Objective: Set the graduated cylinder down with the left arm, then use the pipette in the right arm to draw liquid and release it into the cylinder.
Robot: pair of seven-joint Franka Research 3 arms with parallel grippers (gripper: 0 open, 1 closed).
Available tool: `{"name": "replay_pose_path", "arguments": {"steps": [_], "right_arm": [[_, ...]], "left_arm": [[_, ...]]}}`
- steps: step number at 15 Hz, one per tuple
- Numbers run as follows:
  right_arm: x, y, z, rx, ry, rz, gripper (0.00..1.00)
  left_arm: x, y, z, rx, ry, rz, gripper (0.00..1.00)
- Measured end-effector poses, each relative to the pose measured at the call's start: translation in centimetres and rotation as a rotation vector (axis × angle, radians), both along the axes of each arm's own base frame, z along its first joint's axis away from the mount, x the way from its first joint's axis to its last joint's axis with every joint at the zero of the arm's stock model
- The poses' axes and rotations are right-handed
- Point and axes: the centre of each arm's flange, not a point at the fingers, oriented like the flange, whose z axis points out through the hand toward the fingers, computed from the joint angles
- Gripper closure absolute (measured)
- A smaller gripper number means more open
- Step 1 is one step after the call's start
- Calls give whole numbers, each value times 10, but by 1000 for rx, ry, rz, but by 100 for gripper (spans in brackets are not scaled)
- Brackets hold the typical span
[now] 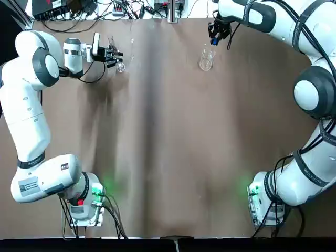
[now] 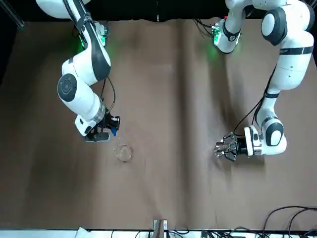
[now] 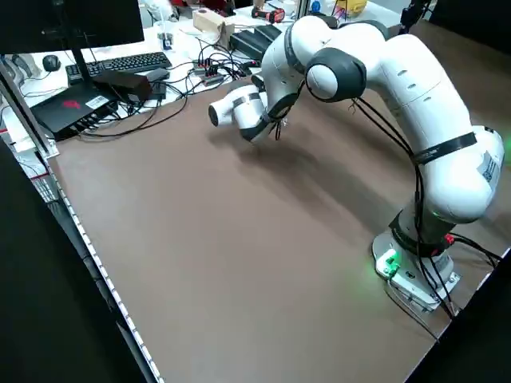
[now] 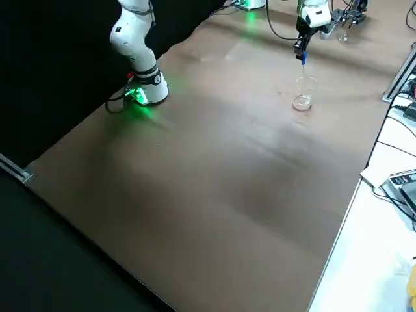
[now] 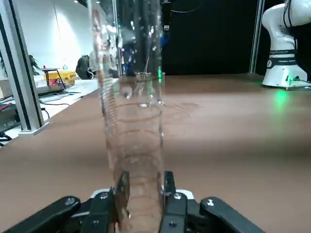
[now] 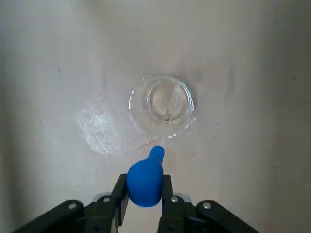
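The graduated cylinder (image 5: 132,121) stands upright, a thin clear tube with printed marks, and my left gripper (image 5: 144,188) is shut on its lower part at the table's far left. Its round foot (image 1: 121,66) shows just beyond the left gripper (image 1: 115,55); whether it touches the table I cannot tell. At the far right of the table my right gripper (image 6: 145,190) is shut on the blue bulb of the pipette (image 6: 146,180). The pipette hangs tip down over a short clear beaker (image 6: 162,104), its thin stem reaching into it. The same beaker (image 1: 206,62) sits just below the right gripper (image 1: 214,34).
A brown mat (image 1: 168,147) covers the table. A pale wet-looking smear (image 6: 99,128) lies beside the beaker. Cables, a keyboard (image 3: 120,64) and boxes crowd the bench past the far edge. Both arm bases (image 1: 84,202) glow green at the near edge.
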Motion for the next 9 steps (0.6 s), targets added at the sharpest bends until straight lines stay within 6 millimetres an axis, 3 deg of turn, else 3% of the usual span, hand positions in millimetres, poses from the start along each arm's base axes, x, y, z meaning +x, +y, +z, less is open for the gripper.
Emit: {"name": "replay_pose_path", "arguments": {"steps": [9], "right_arm": [[-3,7,21,-1,45,16,67]], "left_arm": [[-4,12,-8,7,14,16,61]]}}
